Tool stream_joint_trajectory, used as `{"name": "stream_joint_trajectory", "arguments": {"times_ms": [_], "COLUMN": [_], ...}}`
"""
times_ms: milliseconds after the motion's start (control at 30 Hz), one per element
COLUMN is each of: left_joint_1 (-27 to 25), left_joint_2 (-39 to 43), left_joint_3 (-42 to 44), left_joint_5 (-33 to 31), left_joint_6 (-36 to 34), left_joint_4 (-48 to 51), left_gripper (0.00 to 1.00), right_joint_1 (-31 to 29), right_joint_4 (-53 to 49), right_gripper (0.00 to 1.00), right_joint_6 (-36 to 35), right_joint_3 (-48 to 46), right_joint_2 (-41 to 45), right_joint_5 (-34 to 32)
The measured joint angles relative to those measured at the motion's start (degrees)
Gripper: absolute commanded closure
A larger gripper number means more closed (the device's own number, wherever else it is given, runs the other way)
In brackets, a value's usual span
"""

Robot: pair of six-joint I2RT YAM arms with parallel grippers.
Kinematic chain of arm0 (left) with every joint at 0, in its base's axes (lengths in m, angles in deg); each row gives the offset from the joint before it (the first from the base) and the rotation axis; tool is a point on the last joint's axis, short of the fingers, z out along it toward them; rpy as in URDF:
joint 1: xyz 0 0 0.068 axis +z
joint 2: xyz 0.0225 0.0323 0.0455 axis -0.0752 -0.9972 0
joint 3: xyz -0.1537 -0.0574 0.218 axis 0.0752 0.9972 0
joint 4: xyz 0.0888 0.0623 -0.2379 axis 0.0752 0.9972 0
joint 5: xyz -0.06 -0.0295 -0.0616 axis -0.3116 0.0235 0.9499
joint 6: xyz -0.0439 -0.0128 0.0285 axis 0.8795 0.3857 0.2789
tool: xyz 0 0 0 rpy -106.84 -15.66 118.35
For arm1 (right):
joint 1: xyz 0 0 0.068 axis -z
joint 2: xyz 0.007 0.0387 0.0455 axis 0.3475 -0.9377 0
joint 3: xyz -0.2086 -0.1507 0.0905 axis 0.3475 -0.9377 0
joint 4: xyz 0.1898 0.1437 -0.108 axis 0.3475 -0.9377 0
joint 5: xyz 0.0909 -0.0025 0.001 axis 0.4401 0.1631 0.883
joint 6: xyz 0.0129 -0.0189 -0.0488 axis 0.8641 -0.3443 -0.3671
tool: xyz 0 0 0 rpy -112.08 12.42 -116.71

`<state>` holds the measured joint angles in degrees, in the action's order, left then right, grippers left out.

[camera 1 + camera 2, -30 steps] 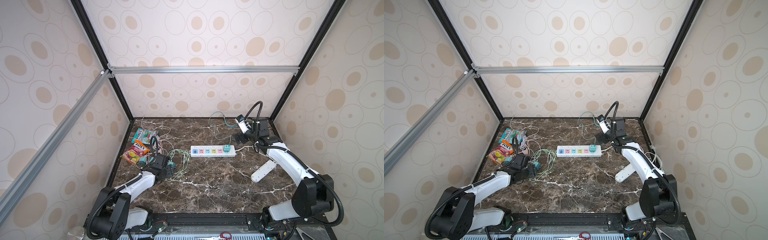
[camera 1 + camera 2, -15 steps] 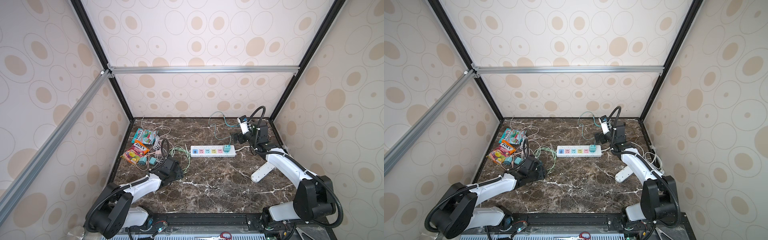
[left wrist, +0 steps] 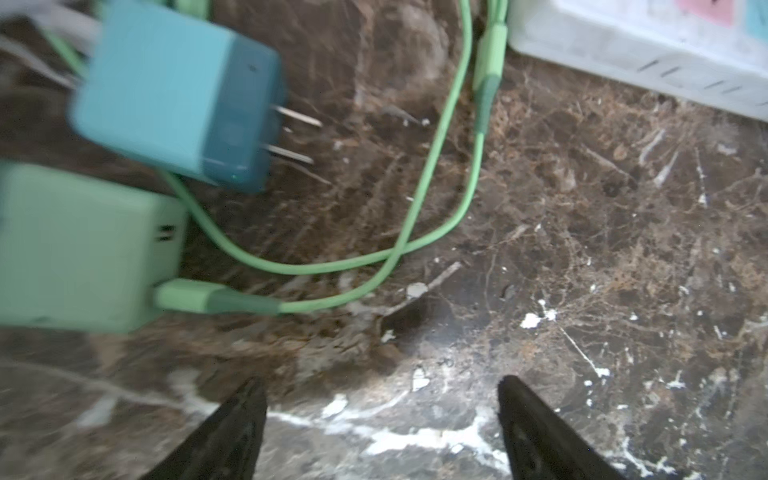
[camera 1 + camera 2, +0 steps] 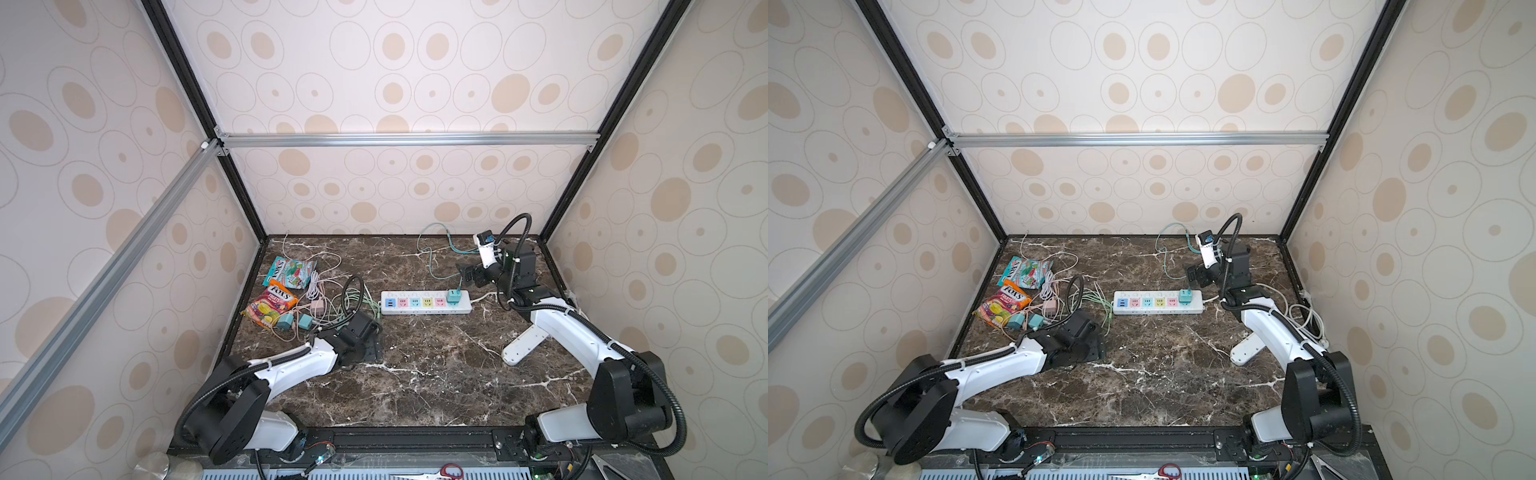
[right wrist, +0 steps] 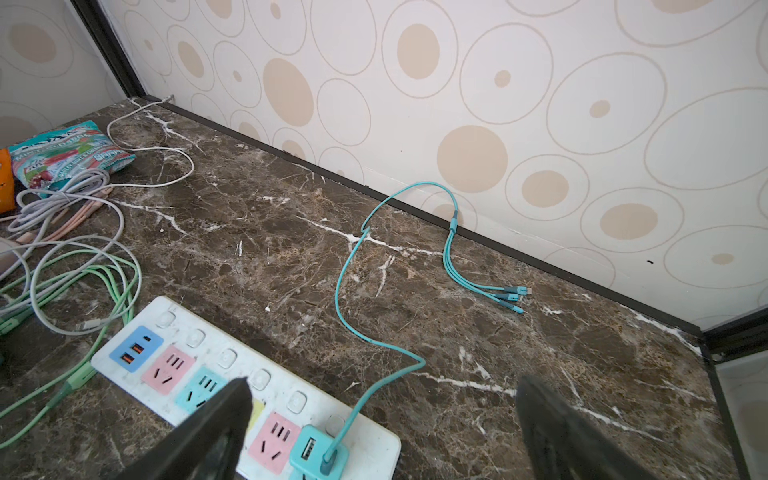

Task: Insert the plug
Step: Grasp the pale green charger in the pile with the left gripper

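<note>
Your left arm reaches from its near-left base toward the middle of the scene, stretched low and forward, with the wrist bent down. At its end, the left gripper points downward with its jaws spread wide and nothing between them. Your right arm rises from the near-right base and runs toward the far right side, folded at the elbow, with the wrist turned left. The right gripper hangs raised at the far right, with its jaws fully apart and empty.

plug is teal, strip white, table brown with white veins.
</note>
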<state>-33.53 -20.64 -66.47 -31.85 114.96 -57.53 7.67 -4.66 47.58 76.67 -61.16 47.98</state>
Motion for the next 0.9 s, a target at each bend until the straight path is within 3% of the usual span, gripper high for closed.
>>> {"name": "stream_joint_trajectory", "arguments": {"times_ms": [267, 700, 900], "left_joint_1": [15.69, 19.76, 19.78], "left_joint_2": [0.83, -6.73, -9.11], "left_joint_3": [-0.66, -3.74, -3.74], "left_joint_5": [1.55, 0.44, 4.0], "left_joint_6": [-11.13, -20.96, -24.02], "left_joint_4": [2.47, -3.8, -8.63], "left_gripper": [0.02, 0.02, 0.03], "right_joint_1": [-0.17, -0.17, -0.2], "right_joint_4": [1.31, 1.75, 1.25], "right_gripper": [0.0, 0.0, 0.0], "right_joint_6": [0.7, 0.83, 2.38], "right_joint_3": [-1.42, -3.82, -3.78], "right_joint_2": [0.0, 2.58, 2.6], "right_joint_5": [0.63, 1.07, 2.38]}}
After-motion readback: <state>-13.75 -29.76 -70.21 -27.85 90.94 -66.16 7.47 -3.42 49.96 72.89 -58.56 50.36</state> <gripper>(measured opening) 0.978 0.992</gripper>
